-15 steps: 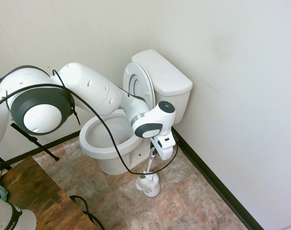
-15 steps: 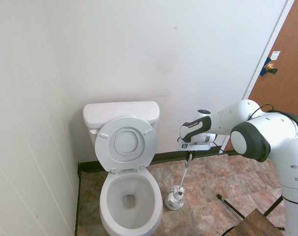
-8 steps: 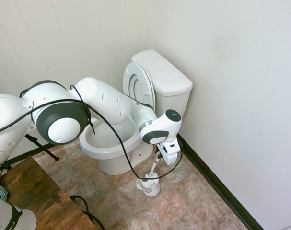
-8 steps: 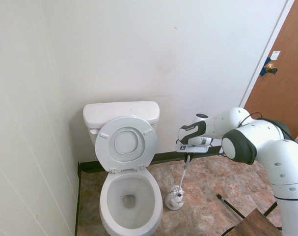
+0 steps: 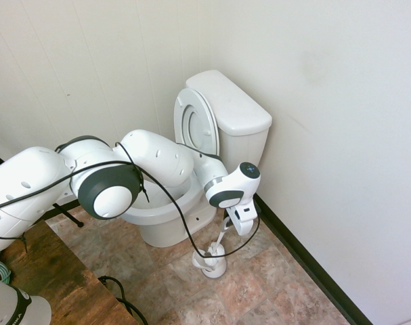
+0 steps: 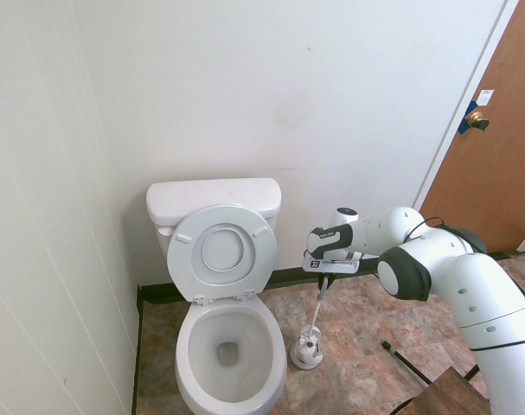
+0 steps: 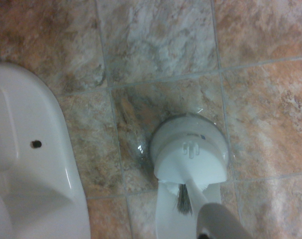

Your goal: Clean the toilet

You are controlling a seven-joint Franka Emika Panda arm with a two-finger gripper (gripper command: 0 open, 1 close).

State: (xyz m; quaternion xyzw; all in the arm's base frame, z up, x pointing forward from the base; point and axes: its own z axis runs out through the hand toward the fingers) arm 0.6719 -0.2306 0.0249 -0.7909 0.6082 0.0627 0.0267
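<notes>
A small bathroom is shown, with pale walls, a dark baseboard and a floor (image 5: 259, 284) of mottled brown and grey tile. The toilet (image 6: 223, 285) is set against the back wall, at about nine o'clock from the arm's wrist in the second exterior view, with its lid and seat raised against the tank and its bowl open. In the first exterior view much of the bowl is hidden behind the arm's white links, and only part of the rim can be seen. At three o'clock from the bowl's base, a small white brush holder (image 6: 306, 352) is seen standing on the floor, with the thin brush handle (image 6: 318, 303) rising from it at a slight tilt. The gripper (image 6: 324, 275) is pointed straight down over the top of that handle. The jaws themselves are too small and too masked by the wrist housing to be made out; they are taken as closed, apparently around the handle's upper end. In the wrist view the holder (image 7: 190, 149) is blurred, dark bristles are glimpsed inside it, and the toilet's base (image 7: 31, 164) is cut off at the edge.
</notes>
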